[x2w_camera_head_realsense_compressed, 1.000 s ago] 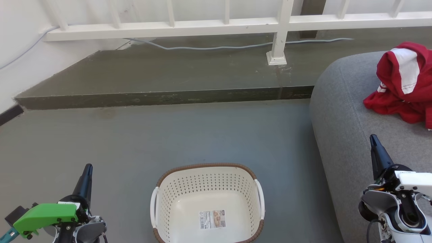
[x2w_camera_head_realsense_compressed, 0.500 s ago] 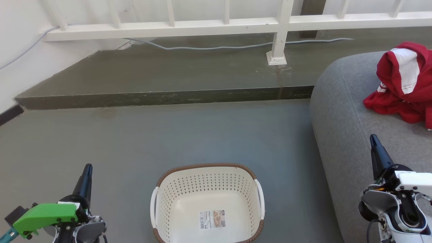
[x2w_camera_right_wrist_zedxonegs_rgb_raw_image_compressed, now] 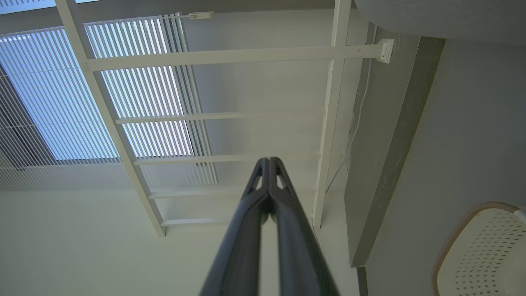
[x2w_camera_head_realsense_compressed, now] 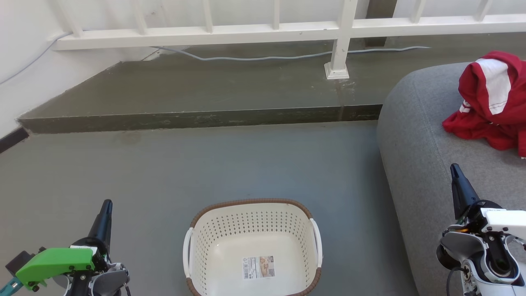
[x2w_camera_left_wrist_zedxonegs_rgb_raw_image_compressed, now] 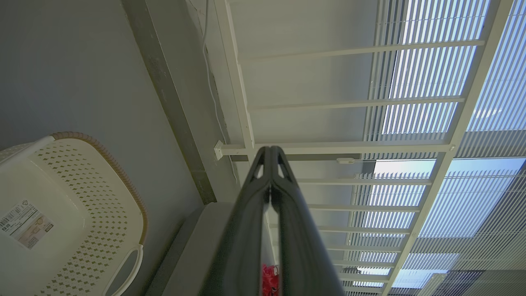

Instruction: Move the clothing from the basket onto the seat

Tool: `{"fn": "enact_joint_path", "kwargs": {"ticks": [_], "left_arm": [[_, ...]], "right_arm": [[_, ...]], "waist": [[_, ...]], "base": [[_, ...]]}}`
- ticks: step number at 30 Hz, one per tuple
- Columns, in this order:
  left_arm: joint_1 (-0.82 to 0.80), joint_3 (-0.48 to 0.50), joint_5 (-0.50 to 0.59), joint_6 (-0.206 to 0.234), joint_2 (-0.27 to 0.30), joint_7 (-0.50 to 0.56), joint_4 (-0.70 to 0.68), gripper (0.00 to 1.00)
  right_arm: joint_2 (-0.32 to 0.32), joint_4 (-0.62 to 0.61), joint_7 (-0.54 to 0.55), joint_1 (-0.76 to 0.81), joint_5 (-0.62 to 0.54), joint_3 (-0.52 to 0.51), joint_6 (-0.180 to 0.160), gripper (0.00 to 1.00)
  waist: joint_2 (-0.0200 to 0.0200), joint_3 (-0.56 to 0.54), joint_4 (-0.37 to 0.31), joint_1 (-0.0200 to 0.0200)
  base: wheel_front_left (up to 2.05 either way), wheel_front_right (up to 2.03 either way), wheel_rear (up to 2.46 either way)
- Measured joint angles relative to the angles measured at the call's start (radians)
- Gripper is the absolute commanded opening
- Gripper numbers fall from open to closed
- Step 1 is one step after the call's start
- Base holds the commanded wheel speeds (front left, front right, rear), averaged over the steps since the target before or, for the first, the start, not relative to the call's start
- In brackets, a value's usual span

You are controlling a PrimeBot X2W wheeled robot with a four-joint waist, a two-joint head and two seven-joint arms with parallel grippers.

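Observation:
The cream perforated basket (x2w_camera_head_realsense_compressed: 252,230) with a brown rim stands on the floor at the bottom centre, holding nothing but the barcode sticker on its bottom. A heap of red clothing (x2w_camera_head_realsense_compressed: 491,102) with white trim lies on the grey seat (x2w_camera_head_realsense_compressed: 415,156) at the right. My left gripper (x2w_camera_head_realsense_compressed: 107,204) points up at the lower left, shut and holding nothing. My right gripper (x2w_camera_head_realsense_compressed: 454,167) rises at the lower right beside the seat's edge, also shut with nothing in it. The left wrist view has the basket (x2w_camera_left_wrist_zedxonegs_rgb_raw_image_compressed: 82,197), the shut gripper (x2w_camera_left_wrist_zedxonegs_rgb_raw_image_compressed: 270,150) and a scrap of red clothing (x2w_camera_left_wrist_zedxonegs_rgb_raw_image_compressed: 269,279).
A raised grey step (x2w_camera_head_realsense_compressed: 197,117) crosses the floor behind the basket. A white railing (x2w_camera_head_realsense_compressed: 263,31) with a post (x2w_camera_head_realsense_compressed: 339,61) runs along the back, and a grey cable (x2w_camera_head_realsense_compressed: 267,57) lies on the step. Open floor lies between the basket and the step.

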Motion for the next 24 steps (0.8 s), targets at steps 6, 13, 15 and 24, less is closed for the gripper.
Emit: {"fn": "enact_joint_path", "kwargs": {"ticks": [6, 13, 15, 24], "left_arm": [[0.000, 0.000, 0.000, 0.000, 0.000, 0.001, 0.000, 0.00], [0.000, 0.001, 0.000, 0.000, 0.000, 0.001, -0.001, 0.00], [0.000, 0.002, 0.000, 0.000, -0.001, 0.001, -0.001, 0.00], [0.000, 0.004, 0.000, 0.000, -0.001, 0.001, -0.001, 0.00]], "right_arm": [[0.000, 0.000, 0.000, 0.000, 0.000, 0.000, 0.000, 0.00], [0.001, 0.000, 0.000, 0.000, 0.000, 0.000, 0.000, 0.00], [0.001, 0.000, 0.000, 0.000, 0.000, 0.000, 0.000, 0.00], [0.002, 0.000, 0.005, 0.000, 0.000, -0.001, 0.000, 0.00]], "waist": [[0.0000, 0.000, 0.000, 0.0000], [0.0000, 0.000, 0.000, 0.0000], [0.0000, 0.000, 0.000, 0.0000], [0.0000, 0.000, 0.000, 0.0000]], "base": [[0.00, 0.00, 0.00], [0.00, 0.00, 0.00], [0.00, 0.00, 0.00], [0.00, 0.00, 0.00]]}}
